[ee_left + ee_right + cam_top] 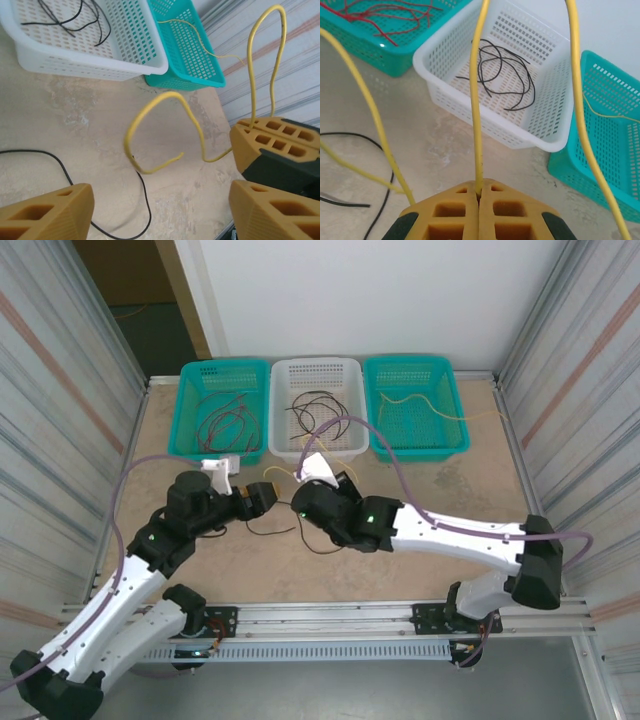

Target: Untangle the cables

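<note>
Right wrist view: the right gripper point(480, 192) is clamped on a thin yellow wire point(476, 100), holding its loops up off the thin black wire point(60, 165) on the table, probably to part the two. The left gripper point(160, 212) stands spread and empty just beside it, likely ready for the yellow one. Other wires lie by colour in the left teal mesh basket point(225, 365), white mesh basket point(315, 362) and right teal mesh basket point(410, 360). The mottled beige tabletop point(450, 490) sits between striped cloth side curtains point(60, 360).

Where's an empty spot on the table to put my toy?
Bare table lies between the right teal basket and the right arm; another strip runs along the rail. Crowded: before the white basket, where left pincer, right pincer, yellow cable and black cable meet.
</note>
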`<control>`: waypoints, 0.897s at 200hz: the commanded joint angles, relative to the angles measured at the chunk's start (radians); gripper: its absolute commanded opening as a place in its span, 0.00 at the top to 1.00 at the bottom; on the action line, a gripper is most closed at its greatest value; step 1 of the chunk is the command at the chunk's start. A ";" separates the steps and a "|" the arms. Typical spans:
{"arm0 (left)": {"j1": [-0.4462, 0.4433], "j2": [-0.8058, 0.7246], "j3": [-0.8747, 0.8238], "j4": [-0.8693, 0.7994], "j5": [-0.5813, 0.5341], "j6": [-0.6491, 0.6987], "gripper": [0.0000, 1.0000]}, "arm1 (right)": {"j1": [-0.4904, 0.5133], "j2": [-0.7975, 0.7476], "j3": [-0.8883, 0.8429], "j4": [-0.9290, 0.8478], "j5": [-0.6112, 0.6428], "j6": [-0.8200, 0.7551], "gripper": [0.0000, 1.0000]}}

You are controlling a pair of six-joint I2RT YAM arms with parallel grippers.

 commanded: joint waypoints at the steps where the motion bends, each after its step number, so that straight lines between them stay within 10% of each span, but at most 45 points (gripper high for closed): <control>1: -0.002 -0.021 -0.021 0.111 0.047 -0.008 0.32 | -0.058 -0.097 0.016 0.009 -0.167 0.081 1.00; 121: -0.090 -0.016 -0.047 0.394 0.095 0.023 0.40 | -0.119 -0.218 -0.003 0.060 -0.444 0.225 1.00; 179: -0.094 0.033 -0.005 0.302 0.023 0.061 0.88 | -0.126 -0.248 -0.020 0.068 -0.448 0.237 1.00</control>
